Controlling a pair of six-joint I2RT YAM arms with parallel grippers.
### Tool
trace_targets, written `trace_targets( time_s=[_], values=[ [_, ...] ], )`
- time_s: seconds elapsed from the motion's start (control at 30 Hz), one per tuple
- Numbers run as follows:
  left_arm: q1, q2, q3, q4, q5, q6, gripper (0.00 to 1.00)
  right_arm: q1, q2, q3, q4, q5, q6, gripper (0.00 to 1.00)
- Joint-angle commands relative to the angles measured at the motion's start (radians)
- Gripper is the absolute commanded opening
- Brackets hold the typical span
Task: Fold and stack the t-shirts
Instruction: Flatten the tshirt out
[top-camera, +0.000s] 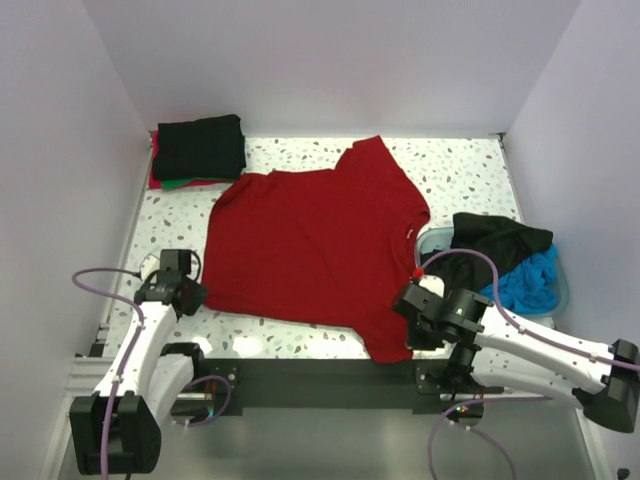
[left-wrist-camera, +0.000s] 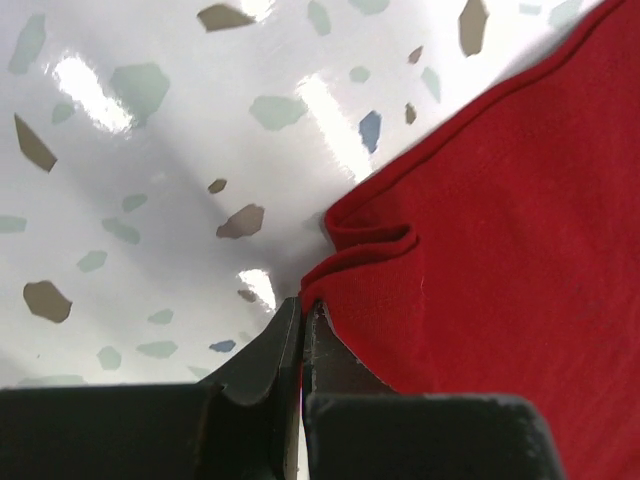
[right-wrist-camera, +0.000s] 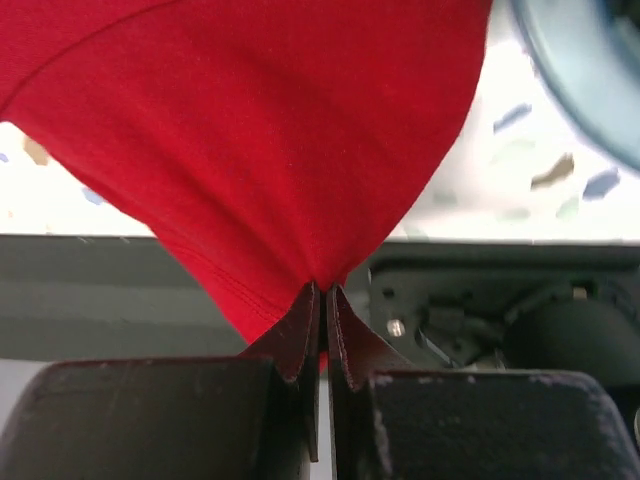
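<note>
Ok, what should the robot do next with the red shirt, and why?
The left tool and right tool are each pinched shut on the near side of the red t-shirt, which lies spread flat on the table, unfolded. So probably lift both together and carry that side toward the far side.

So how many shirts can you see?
6, maybe more hidden: the dark red shirt spread on the table; folded black shirt, red shirt and green shirt stacked far left; black garment and blue garment in the basin.
</note>
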Motion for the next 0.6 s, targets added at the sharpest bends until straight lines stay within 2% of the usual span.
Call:
trace_targets(
  time_s=[0.0, 0.13, 0.33, 0.4, 0.53, 0.57],
  values=[
    [0.003, -0.025, -0.006, -0.066, 0.02, -0.056, 0.0, 0.025, 0.004, 0.017, -0.138, -0.058, 0.055, 0.0],
    [0.004, -0.078, -0.017, -0.082, 0.04, -0.082, 0.0, 0.025, 0.01, 0.036, -0.174, -0.013, 0.057, 0.0],
    [0.004, -0.077, 0.052, -0.135, -0.033, -0.098, 0.0, 0.023, 0.151, 0.069, -0.036, -0.004, -0.035, 0.0],
    [0.003, -0.057, 0.065, -0.133, -0.031, -0.092, 0.0, 0.019, 0.191, 0.129, -0.025, 0.043, -0.076, 0.0],
    [0.004, -0.011, 0.069, -0.09, 0.003, -0.081, 0.0, -0.038, 0.265, 0.233, -0.041, 0.112, -0.167, 0.0],
    [0.004, -0.005, 0.074, -0.089, -0.004, -0.084, 0.0, -0.088, 0.277, 0.244, -0.015, 0.102, -0.225, 0.0]
  ],
)
